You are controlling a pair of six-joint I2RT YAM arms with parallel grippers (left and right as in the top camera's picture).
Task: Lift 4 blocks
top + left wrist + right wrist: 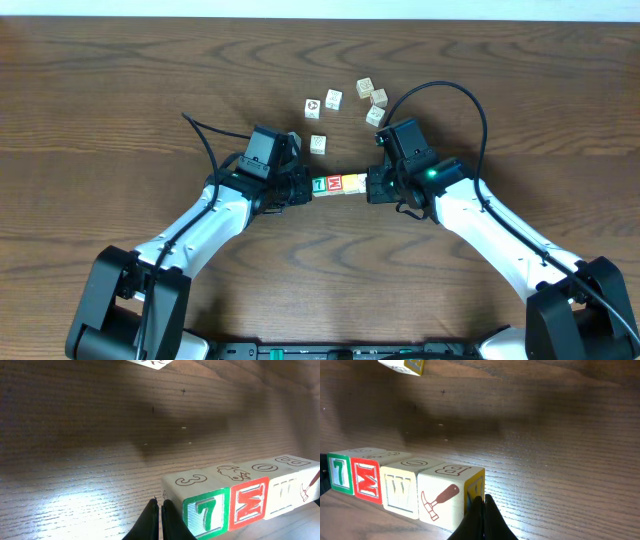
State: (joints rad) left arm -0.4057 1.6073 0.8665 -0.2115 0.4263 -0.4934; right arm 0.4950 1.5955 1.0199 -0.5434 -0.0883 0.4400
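Four blocks (338, 184) formed a row; left gripper (160, 510), jaws pressed together, met its green end, right gripper (482, 507), likewise, its other end.

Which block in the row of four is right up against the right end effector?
The white block with the red hammer picture, at the row's end opposite the green 7 block; the shut right end effector meets its yellow-edged side.
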